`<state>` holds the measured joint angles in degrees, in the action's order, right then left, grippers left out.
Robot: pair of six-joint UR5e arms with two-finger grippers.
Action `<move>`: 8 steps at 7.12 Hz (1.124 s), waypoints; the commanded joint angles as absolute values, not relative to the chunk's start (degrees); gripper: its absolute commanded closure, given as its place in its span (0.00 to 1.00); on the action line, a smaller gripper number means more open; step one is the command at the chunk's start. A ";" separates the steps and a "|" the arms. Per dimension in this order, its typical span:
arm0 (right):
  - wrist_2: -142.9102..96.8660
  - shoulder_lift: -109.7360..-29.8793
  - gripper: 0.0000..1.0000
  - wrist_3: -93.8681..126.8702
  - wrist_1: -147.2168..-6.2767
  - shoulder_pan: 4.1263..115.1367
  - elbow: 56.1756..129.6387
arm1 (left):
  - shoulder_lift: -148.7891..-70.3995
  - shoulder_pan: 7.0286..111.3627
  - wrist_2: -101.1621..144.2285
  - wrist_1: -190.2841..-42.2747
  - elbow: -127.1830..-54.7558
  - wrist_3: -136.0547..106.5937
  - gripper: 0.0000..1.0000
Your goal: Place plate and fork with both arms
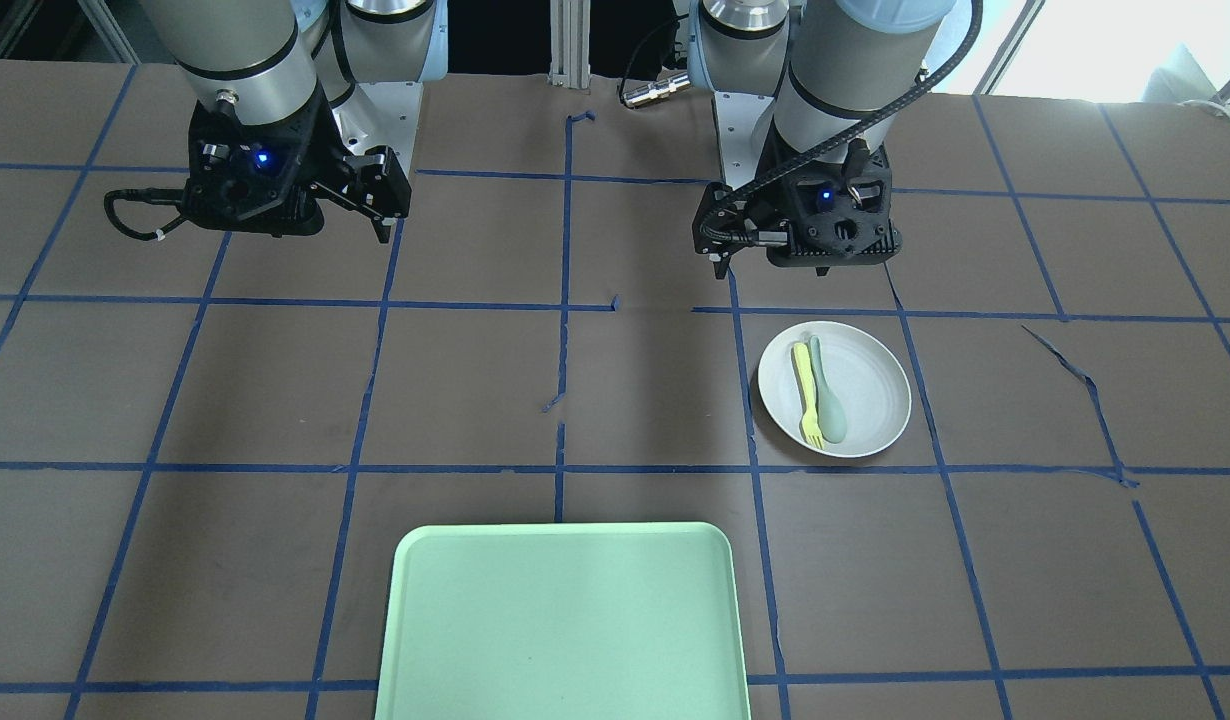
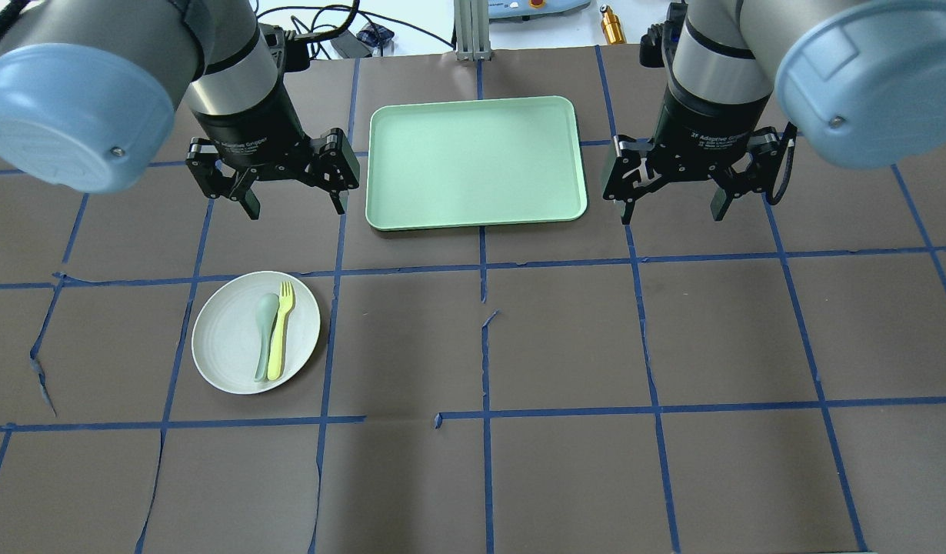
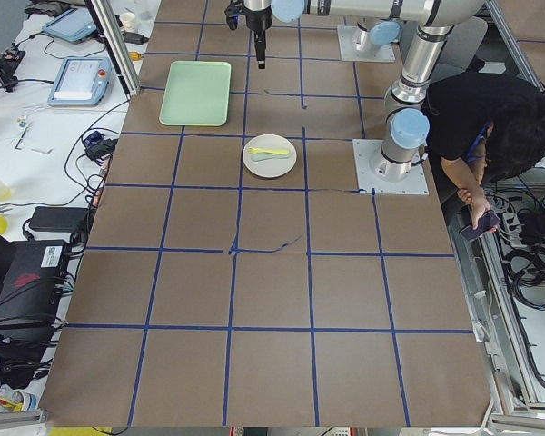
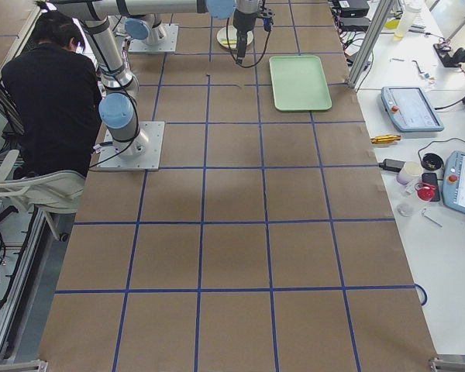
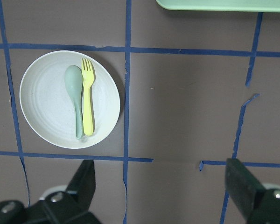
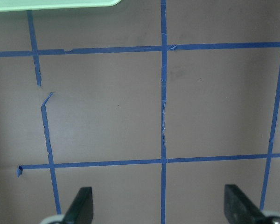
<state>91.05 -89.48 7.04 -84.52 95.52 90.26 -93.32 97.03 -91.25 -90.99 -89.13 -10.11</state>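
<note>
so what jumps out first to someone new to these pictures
The mint-green tray at the far middle of the table stands out most. Next comes the white plate on the robot's left, a yellow fork and a grey-green spoon lying side by side on it. The left pincer and right pincer hang open above the table, holding nothing.

You can read small white lettering, "2F Adaptive Gripper", on the black body of the left gripper (image 2: 296, 208) in the overhead view. The right gripper (image 2: 671, 215) carries the same line, its last word somewhat blurred.
</note>
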 commanded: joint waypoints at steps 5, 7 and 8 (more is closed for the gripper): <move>91.40 -89.38 0.00 7.12 -84.64 95.54 90.44 | -94.66 97.03 -91.14 -90.97 -89.21 -10.37 0.00; 91.67 -89.38 0.00 6.94 -84.55 95.62 90.44 | -94.66 97.03 -91.05 -91.05 -89.21 -10.46 0.00; 91.67 -89.38 0.00 7.03 -84.64 95.54 90.44 | -95.01 97.03 -90.88 -90.88 -89.21 -10.37 0.00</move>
